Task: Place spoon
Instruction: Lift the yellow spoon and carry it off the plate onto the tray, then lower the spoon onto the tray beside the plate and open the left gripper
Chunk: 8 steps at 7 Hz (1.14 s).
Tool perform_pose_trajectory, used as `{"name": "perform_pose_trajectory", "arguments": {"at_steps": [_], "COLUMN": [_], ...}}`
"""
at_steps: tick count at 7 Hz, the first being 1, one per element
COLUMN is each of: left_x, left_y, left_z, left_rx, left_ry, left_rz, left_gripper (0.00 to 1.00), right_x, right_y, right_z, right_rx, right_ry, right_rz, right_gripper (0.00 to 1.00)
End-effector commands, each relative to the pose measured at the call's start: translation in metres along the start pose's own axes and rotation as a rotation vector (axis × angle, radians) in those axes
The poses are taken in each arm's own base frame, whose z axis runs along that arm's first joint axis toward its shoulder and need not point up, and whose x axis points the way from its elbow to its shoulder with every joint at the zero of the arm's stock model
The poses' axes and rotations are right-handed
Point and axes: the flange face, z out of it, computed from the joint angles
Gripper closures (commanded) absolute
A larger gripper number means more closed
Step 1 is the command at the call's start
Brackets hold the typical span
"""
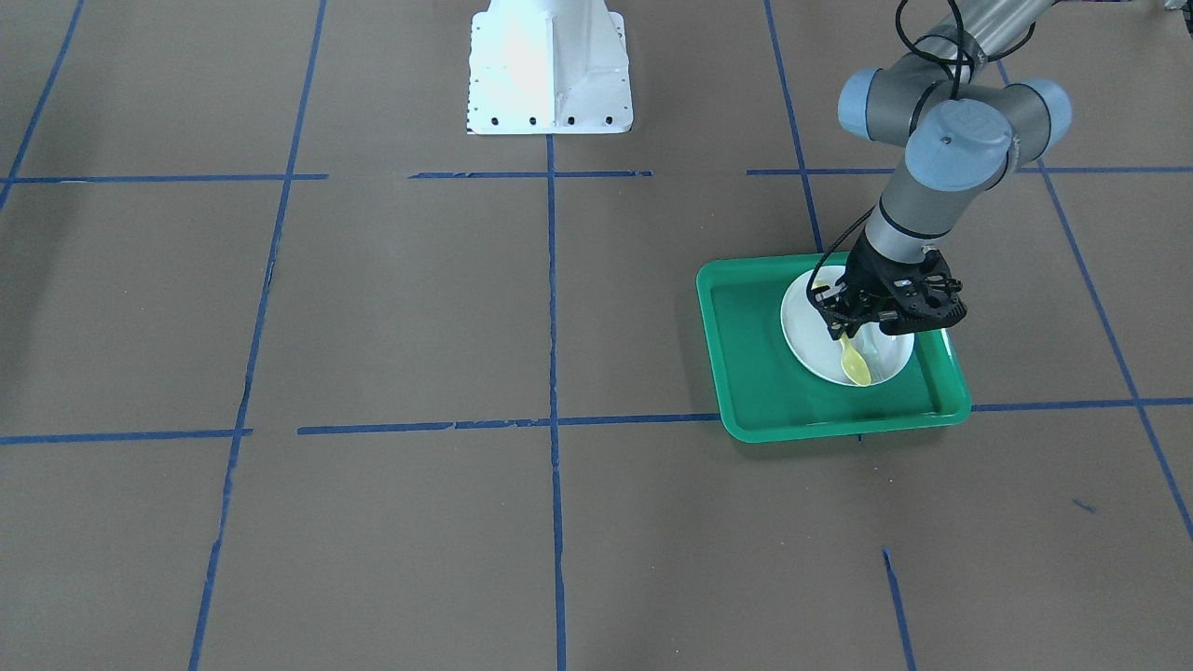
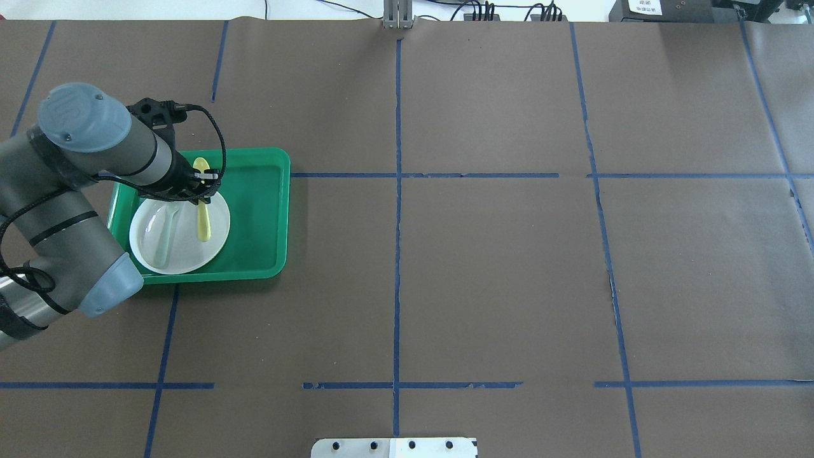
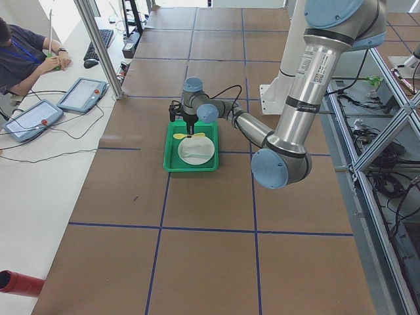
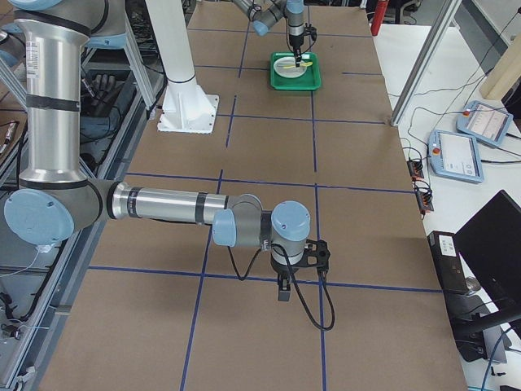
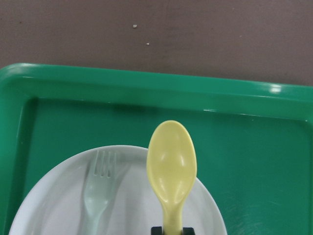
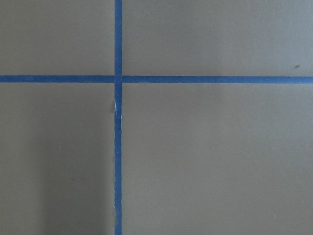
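The yellow spoon is level over the white plate, which sits in the green tray at the table's left. My left gripper is shut on the spoon's handle close to its bowl. In the left wrist view the spoon's bowl reaches past the plate's rim over the tray floor. In the front-facing view the left gripper holds the spoon low over the plate. My right gripper hangs over bare table far from the tray; I cannot tell if it is open or shut.
A pale grey-green translucent fork lies on the plate beside the spoon, also in the left wrist view. The white robot base stands mid-table at the robot's side. An operator sits at the far side desk. Blue tape lines cross the brown table.
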Motion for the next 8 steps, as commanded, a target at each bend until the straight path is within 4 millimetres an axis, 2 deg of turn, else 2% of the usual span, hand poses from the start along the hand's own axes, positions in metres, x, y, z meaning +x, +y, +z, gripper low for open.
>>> {"name": "perform_pose_trajectory", "arguments": {"at_steps": [1,2,3,4,5,6,7,8], "left_x": [0.030,0.052,0.066,0.079,0.080,0.078,0.076,0.075], "left_y": [0.014,0.027,0.023,0.032,0.036,0.036,0.036,0.035], "left_z": [0.013,0.023,0.032,0.040,0.045,0.045,0.047,0.046], "left_rx": [0.020,-0.001,-0.005,-0.019,-0.020,-0.013,-0.013,-0.011], "left_ry": [-0.010,-0.002,-0.008,-0.007,-0.013,-0.017,-0.022,-0.020], "left_rz": [-0.004,-0.011,-0.025,-0.030,-0.026,-0.025,-0.023,-0.019], "left_gripper": [1.00,1.00,1.00,1.00,1.00,0.86,0.66,0.52], "right_x": [0.000,0.000,0.000,0.000,0.000,0.001,0.000,0.000], "right_y": [0.001,0.001,0.000,0.000,0.000,0.001,0.001,0.000], "right_z": [0.000,0.000,0.000,0.000,0.000,0.000,0.000,0.000], "right_rx": [0.000,-0.002,0.001,0.001,0.001,-0.002,0.000,0.001], "right_ry": [0.000,0.000,0.000,0.000,0.000,0.002,0.000,0.000], "right_rz": [0.000,0.001,-0.001,-0.001,-0.001,0.001,0.000,-0.001], "right_gripper": [0.00,0.00,0.00,0.00,0.00,0.00,0.00,0.00]}}
